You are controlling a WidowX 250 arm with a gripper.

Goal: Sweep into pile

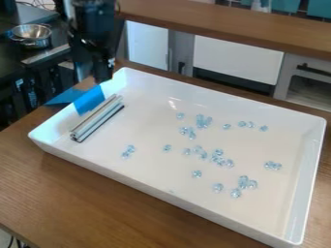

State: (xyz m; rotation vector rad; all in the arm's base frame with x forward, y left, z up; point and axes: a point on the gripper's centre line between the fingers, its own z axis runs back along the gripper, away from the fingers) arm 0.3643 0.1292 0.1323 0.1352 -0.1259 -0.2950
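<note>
The black gripper hangs at the upper left, by the white tray's back left corner and above the blue tape. Small clear bluish pieces lie scattered in the middle and right of the tray, some in loose clusters, some single. One small cluster sits nearer the left side. A long silvery bar with a dark lower edge lies inside the tray along its left wall, apart from the pieces and from the gripper.
Blue tape covers part of the tray's left wall. The tray stands on a brown wooden table. Behind it are a wooden ledge and white and grey cabinets. A metal bowl stands at the far upper left.
</note>
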